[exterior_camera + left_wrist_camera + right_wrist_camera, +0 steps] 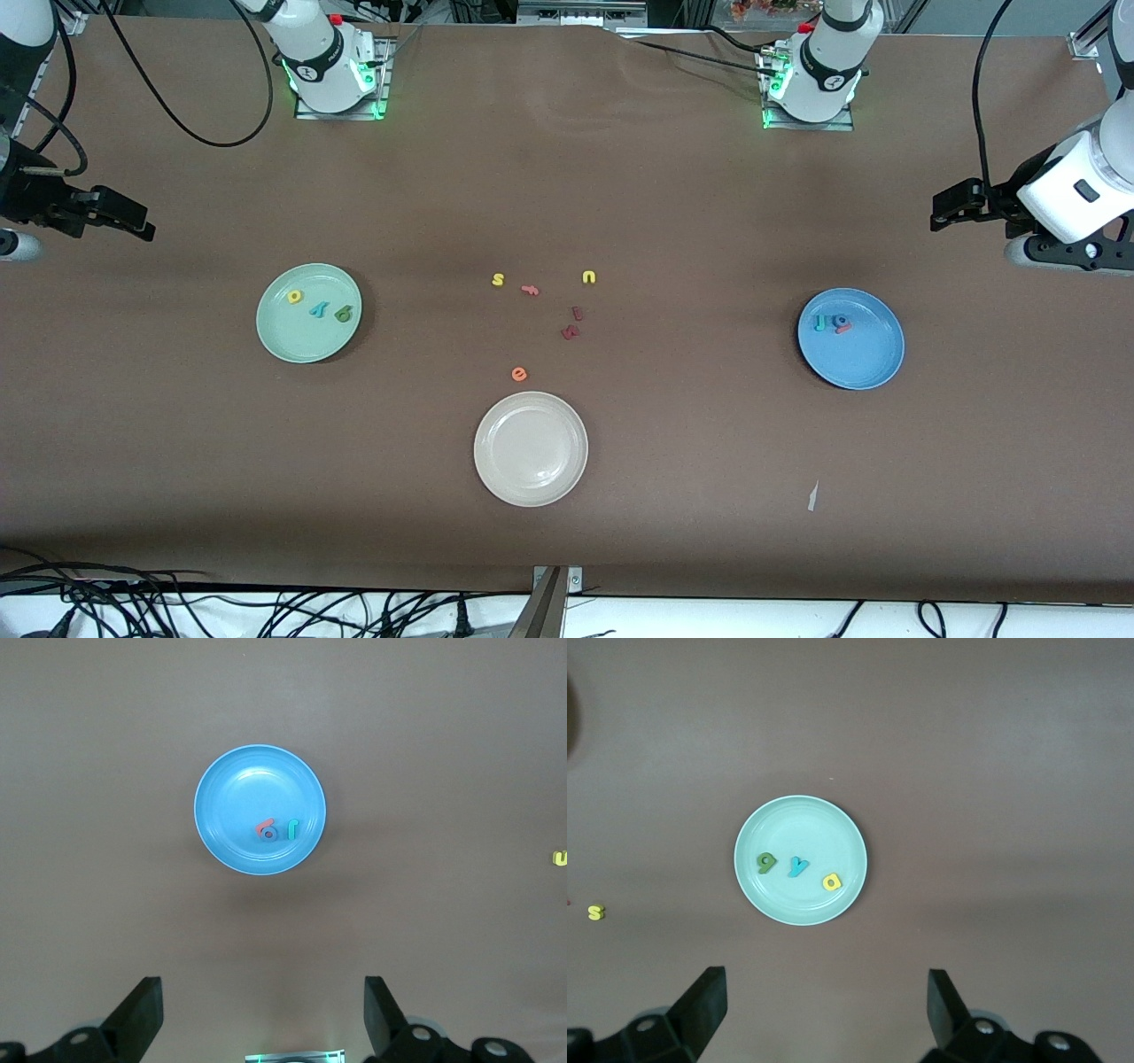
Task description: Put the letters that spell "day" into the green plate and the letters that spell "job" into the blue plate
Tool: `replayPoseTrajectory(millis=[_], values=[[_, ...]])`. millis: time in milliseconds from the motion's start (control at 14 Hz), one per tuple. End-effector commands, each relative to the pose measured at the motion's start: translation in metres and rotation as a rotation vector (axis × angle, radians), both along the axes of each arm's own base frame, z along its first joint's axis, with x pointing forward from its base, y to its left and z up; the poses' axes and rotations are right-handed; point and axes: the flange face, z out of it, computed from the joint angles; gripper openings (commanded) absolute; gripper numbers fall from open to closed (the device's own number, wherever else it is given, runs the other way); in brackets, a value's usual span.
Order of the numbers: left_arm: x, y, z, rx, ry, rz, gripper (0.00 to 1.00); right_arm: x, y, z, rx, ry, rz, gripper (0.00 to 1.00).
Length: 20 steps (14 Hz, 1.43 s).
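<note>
The green plate [306, 350] lies toward the right arm's end of the table. In it rest the yellow "a" [295, 297], the teal "y" [319, 310] and the olive "d" [344, 312]. The blue plate [864, 368] lies toward the left arm's end and holds the teal "j" [820, 322], the blue "o" [838, 322] and the salmon "b" [844, 329], which sit close together. My right gripper [142, 229] hangs open and empty, up off the table at its own end. My left gripper [937, 217] is likewise open and empty at the other end. Each wrist view shows its plate [239, 788] [797, 819] well apart from the fingers.
Loose letters lie mid-table: yellow "s" [498, 280], salmon "f" [530, 290], yellow "u" [588, 277], two dark red letters [578, 313] and an orange "e" [519, 374]. A beige-white plate [530, 492] sits nearer the front camera. A small pale scrap [811, 496] lies near the blue plate.
</note>
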Motion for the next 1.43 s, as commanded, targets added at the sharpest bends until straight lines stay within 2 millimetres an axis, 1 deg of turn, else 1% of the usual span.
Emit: replayPoseTrajectory(millis=[0, 286, 429, 644, 1360], values=[[0.000, 0.002, 0.005, -0.012, 0.003, -0.014, 1.00, 0.001, 0.001, 0.007, 0.017, 0.003, 0.004, 1.00], [0.000, 0.001, 0.005, -0.015, 0.005, -0.006, 1.00, 0.001, 0.004, 0.009, 0.015, -0.001, 0.009, 1.00], [-0.001, 0.006, 0.005, -0.019, 0.016, -0.005, 1.00, 0.002, 0.005, 0.011, 0.013, -0.006, 0.014, 1.00], [0.002, 0.009, 0.017, -0.021, -0.013, 0.000, 1.00, 0.003, 0.005, 0.014, 0.014, -0.012, 0.013, 1.00], [0.002, 0.009, 0.016, -0.017, -0.009, -0.002, 1.00, 0.002, 0.003, 0.013, 0.016, -0.009, 0.009, 1.00]])
